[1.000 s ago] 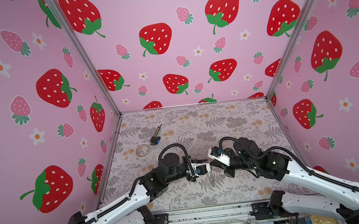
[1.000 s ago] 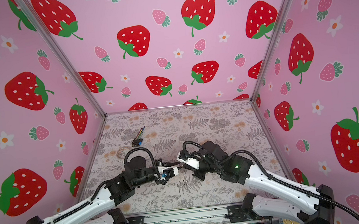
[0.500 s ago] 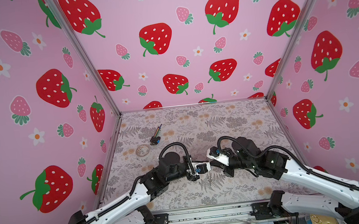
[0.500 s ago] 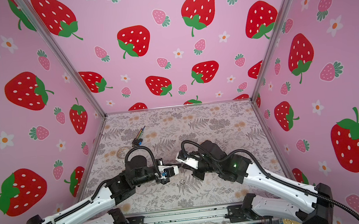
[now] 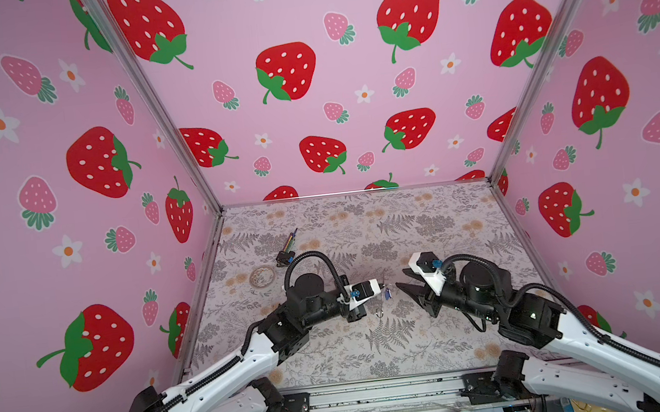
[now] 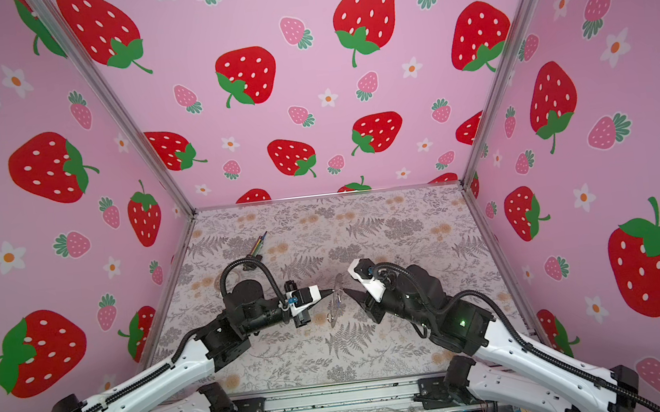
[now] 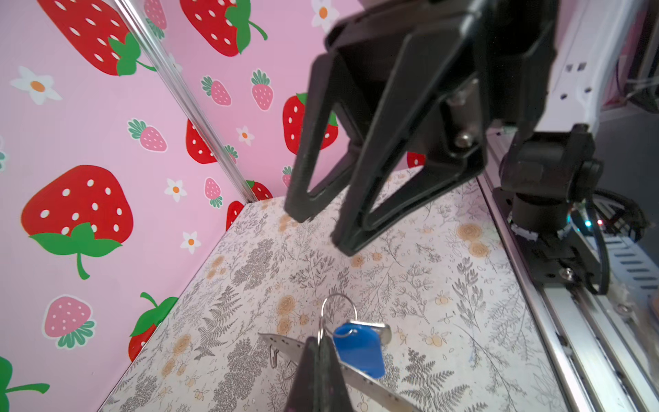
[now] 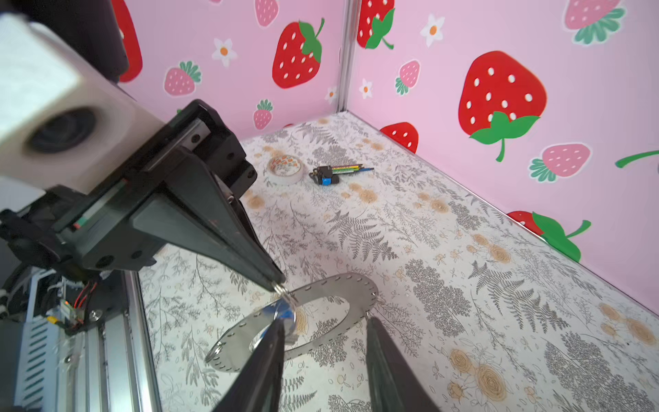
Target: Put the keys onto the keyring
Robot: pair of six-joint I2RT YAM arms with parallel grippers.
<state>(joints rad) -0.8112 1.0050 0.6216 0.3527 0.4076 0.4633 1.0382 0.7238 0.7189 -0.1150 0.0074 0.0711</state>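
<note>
**Left hand pinches the keys at the keyring's rim; right hand stands released**

The left hand [image 7: 318, 343] is clenched. Its two tips press together on the thin wire loop of the keys [image 7: 360, 351]. The loop arches out just past the tips, and the blue tag hangs right beside them.

The keyring [image 8: 356, 296] runs directly under those same tips, with its holed rim meeting the loop there. It is lifted off the counter [image 5: 406, 228] and tilted, and in a top view it shows nearly edge-on. Whether the tips also grip the ring's rim, I cannot tell.

The right hand [image 8: 325, 320] is released, its fingers spread with nothing pinched between them. It faces the left hand, near it but apart, with the keyring between the two. In the right wrist view, one of its fingers stands in front of the blue tag and the other sits just outside the ring's rim.

Well behind the left hand, toward the far corner on its own side, a tape roll [image 5: 262, 276] and a plug [image 5: 286, 256] with coloured wires lie close together on the counter.
</note>
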